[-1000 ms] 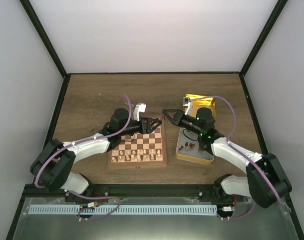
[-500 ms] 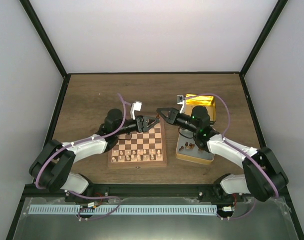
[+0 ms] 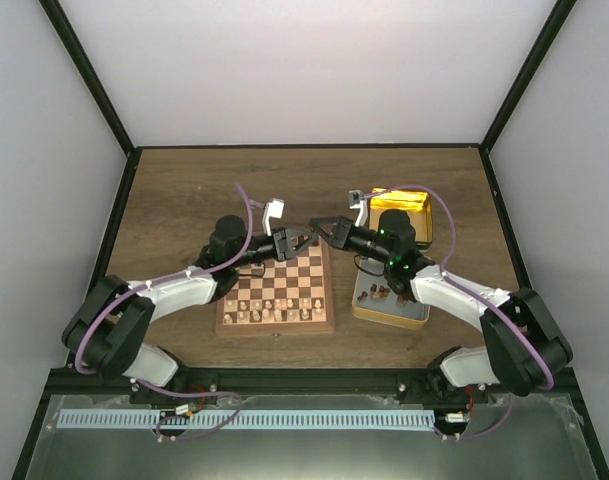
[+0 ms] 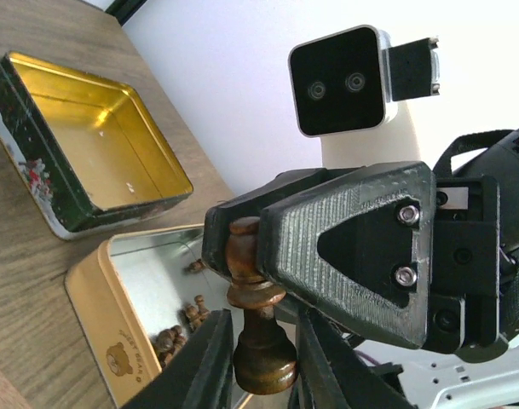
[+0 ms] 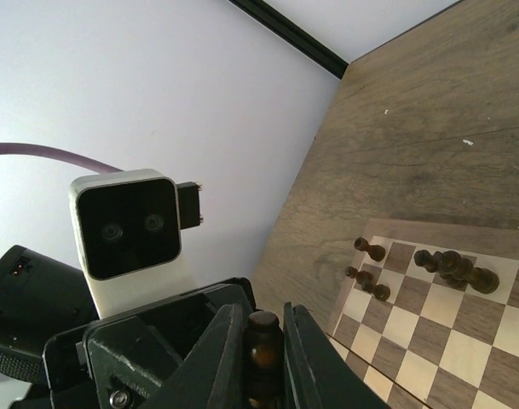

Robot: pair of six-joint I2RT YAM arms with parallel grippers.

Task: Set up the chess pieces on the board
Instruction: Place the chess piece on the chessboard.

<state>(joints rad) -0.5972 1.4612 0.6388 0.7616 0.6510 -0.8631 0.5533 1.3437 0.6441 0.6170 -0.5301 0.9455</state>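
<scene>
**Both end effectors on one piece, above the far edge of the board**

So starting from the near edge of the table: the board (image 3: 274, 326) sits a bit left of centre. The pale chessmen (image 3: 269, 314) are lined up on its near rows.

Just right of it is the gold tin (image 3: 389, 320) with a bear label. It has a small heap of loose dark chess pieces (image 4: 178, 328) lying in one end.

Further back toward the far right is a second tin (image 3: 399, 203), dark green outside. Its gold inside is facing up.

A few dark chessmen (image 5: 451, 266) are already standing on the far squares of the board. Three small ones are among them, near its far left corner.

The left arm (image 3: 174, 290) and right arm (image 3: 454, 300) both stretch forward from their bases. They angle inward and meet tip to tip above the far right corner of the board.

The right end effector (image 3: 319, 228) is clenched on the top of one dark chess piece (image 4: 261, 341), which is up off the table. The base of that piece hangs out of the grip.

The left end effector (image 4: 263, 328) has its fingers on either side of that base, really close. Honestly, I can't tell from these views whether it's actually squeezing or just sitting around it.
</scene>
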